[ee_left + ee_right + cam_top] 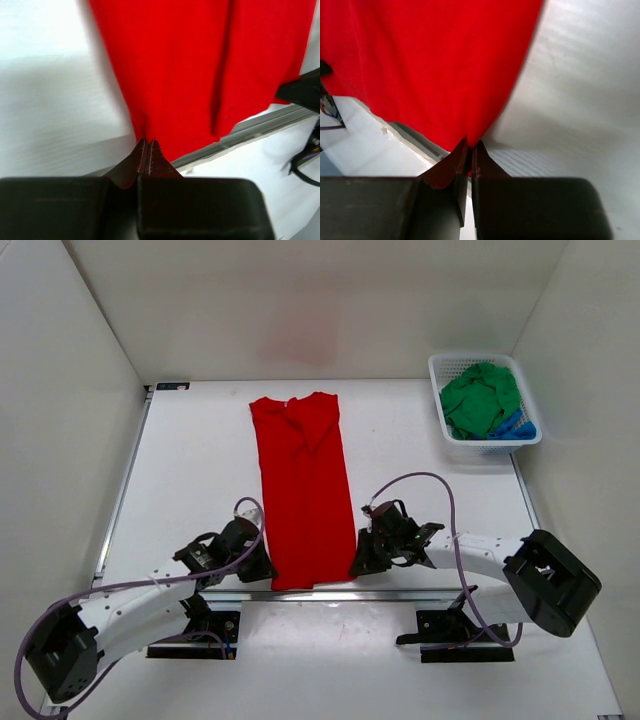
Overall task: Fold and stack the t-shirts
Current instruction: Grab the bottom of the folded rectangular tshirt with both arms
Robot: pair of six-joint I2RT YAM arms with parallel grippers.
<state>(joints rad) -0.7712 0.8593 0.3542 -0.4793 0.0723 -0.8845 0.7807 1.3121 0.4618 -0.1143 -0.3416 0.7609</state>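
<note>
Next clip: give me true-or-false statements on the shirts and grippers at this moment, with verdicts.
1. The left gripper is shut on a near corner of the red t-shirt. True.
2. The green t-shirt lies flat beside the red t-shirt. False: it is bunched in the white basket.
3. The right gripper hangs open over the basket. False: it is shut on the red t-shirt's other near corner.
4. The blue t-shirt is in the basket. True.

Bright, even light from above fills the top view, which is sharp, with only faint shadows along the near edge of the table (200, 460). Both wrist views are soft and smeared — the red t-shirt (200, 75) oversaturated, the table glaring white, the fingers (445, 170) dark and unfocused.
</note>
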